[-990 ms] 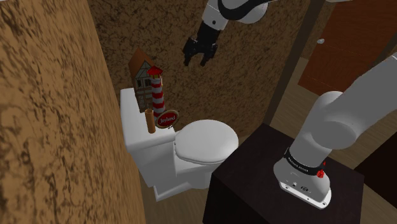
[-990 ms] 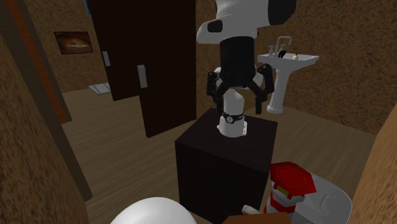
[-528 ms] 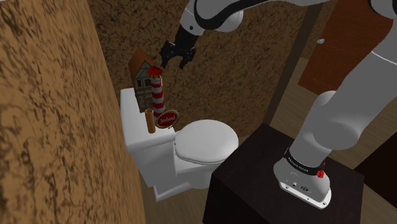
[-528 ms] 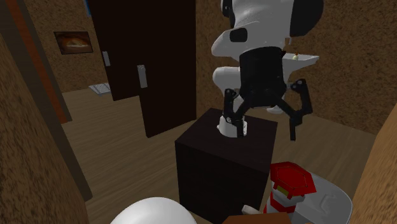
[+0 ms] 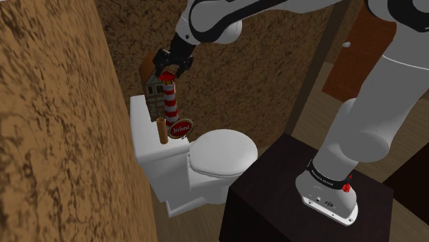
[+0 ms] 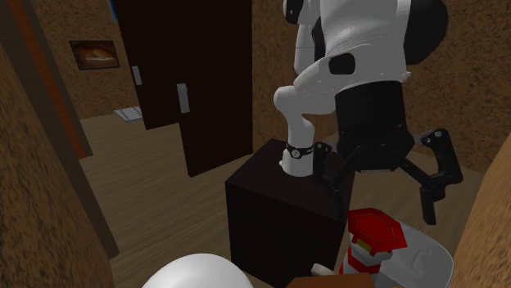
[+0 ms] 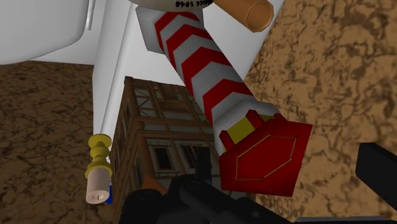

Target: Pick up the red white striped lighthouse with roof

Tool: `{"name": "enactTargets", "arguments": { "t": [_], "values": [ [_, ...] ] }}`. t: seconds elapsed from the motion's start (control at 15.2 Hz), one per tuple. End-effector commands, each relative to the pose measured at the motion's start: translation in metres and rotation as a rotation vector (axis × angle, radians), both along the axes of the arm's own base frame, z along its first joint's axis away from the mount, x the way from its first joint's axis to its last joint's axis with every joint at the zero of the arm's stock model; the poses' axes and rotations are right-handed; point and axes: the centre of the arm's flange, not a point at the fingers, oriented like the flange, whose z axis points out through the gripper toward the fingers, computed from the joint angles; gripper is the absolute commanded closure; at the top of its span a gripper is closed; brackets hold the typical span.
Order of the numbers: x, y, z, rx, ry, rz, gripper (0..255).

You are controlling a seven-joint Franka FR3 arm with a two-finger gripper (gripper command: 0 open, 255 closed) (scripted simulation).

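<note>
The red and white striped lighthouse [image 5: 170, 104] stands upright on the white toilet tank [image 5: 143, 122], its red roof [image 6: 376, 232] on top. My black gripper [image 5: 167, 68] hangs open just above that roof, fingers spread wide [image 6: 385, 201]. In the wrist view the striped tower [image 7: 202, 62] and red roof [image 7: 263, 159] lie close ahead, the roof between the gripper [image 7: 289, 175] fingers, untouched. The right finger [image 7: 378, 168] stands well clear of the roof.
A brown timbered model house [image 5: 154, 82] stands right behind the lighthouse, against the rough brown wall. A brown cylinder [image 5: 162, 130] and a round red sign [image 5: 181, 128] sit at the tank's front. The toilet lid [image 5: 221, 154] is below. My dark stand [image 5: 309, 199] is nearby.
The arm has swung towards the shoulder view's left and down, bringing the open gripper from mid-air over the toilet to just above the lighthouse roof. The lighthouse has not moved.
</note>
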Motion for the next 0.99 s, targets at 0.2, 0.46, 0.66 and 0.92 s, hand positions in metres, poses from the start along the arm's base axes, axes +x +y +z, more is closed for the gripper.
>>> {"name": "enactTargets", "arguments": {
  "t": [0.2, 0.46, 0.66, 0.92],
  "values": [
    [0.001, 0.0, -0.025, 0.001, -0.002, 0.001, 0],
    [0.001, 0.0, -0.028, 0.001, -0.002, 0.001, 255],
    [0.001, 0.001, -0.029, 0.001, -0.002, 0.001, 255],
    [0.0, 0.0, -0.028, 0.001, -0.002, 0.001, 255]
  ]
}}
